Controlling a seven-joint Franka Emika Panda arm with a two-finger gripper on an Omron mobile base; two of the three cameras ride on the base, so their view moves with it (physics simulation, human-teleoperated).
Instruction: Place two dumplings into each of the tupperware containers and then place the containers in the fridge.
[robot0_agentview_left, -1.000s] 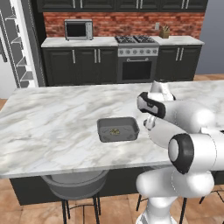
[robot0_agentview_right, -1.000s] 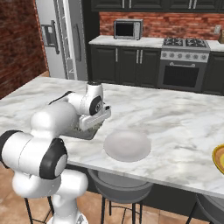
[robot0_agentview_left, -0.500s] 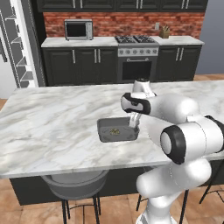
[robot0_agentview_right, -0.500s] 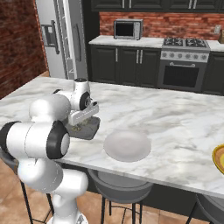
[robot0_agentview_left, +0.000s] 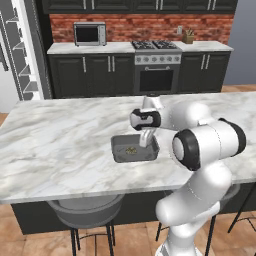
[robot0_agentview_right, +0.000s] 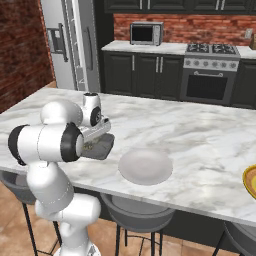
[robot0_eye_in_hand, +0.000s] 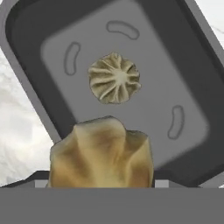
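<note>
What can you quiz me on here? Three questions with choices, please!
1. Where does the grey tray sit? A on the stove; B on the marble counter; C on a stool.
2. How many dumplings lie in the tray? A one; B three; C five.
3. What is the claw doing? A carrying a dumpling over the tray; B gripping a plate; C pulling the oven door.
Answers: 1 B, marble surrounds the tray. 2 A, one lying dumpling rests on its floor. 3 A, the carried dumpling hangs close before the hand camera, above the tray.
</note>
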